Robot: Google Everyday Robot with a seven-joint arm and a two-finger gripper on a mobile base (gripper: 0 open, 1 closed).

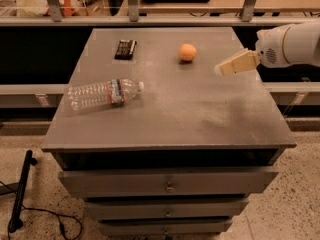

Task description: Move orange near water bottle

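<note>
On the floor at the far left, a black pole (22, 191) leans beside the counter (170, 114), with a thin cable trailing from its foot. The counter is a grey-topped unit with 3 drawers (167, 184) stacked below its near edge.

The water bottle (102, 93) lies on its side on the left part of the counter top, with its white cap pointing right toward the middle. A red, white and blue label band wraps around it close to the cap end; no writing or brand on the band can be read.

Farther back and slightly right of the bottle sits 1 small flat black rectangular object (125, 49), near the far edge; any markings on it are illegible.

The orange (187, 52) rests on the counter right of centre, toward the far edge. It is well apart from the water bottle and touches nothing else.

The end effector (227, 67) hovers above the right side of the counter, to the right of the orange and slightly nearer, not touching it. It reaches in from the white arm (292, 45) at the right edge. I cannot tell whether the end effector is open or closed.
</note>
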